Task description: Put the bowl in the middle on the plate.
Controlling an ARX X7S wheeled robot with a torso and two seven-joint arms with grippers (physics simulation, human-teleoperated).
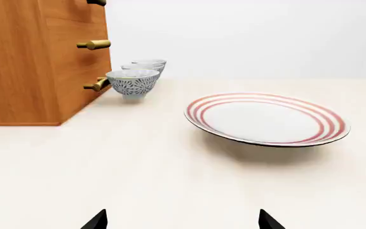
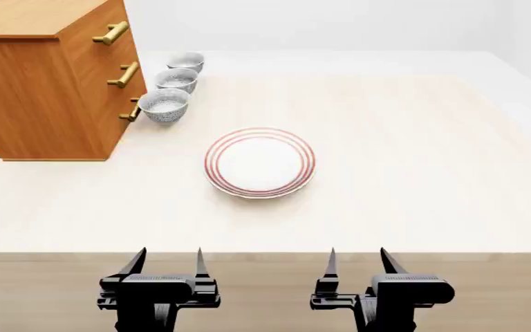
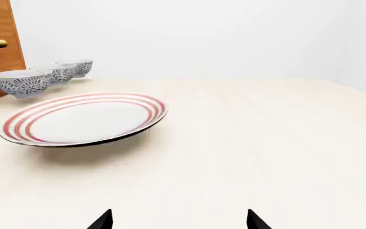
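Three speckled blue-grey bowls stand in a row beside the wooden cabinet. The bowl in the middle [image 2: 176, 79] [image 1: 143, 67] [image 3: 56, 74] sits between a nearer bowl [image 2: 164, 106] and a farther bowl [image 2: 184, 62]. The red-ringed white plate [image 2: 260, 162] [image 1: 267, 119] [image 3: 84, 119] lies bare on the table, nearer to me than the bowls. My left gripper [image 2: 171, 259] [image 1: 183, 222] and right gripper [image 2: 358, 259] [image 3: 178, 220] hover at the table's front edge, both open with nothing between the fingers, well short of the plate.
A wooden drawer cabinet [image 2: 44, 83] with brass handles [image 2: 124, 75] stands at the back left, its handles close to the bowls. The pale table [image 2: 413, 173] stretches wide to the right of the plate.
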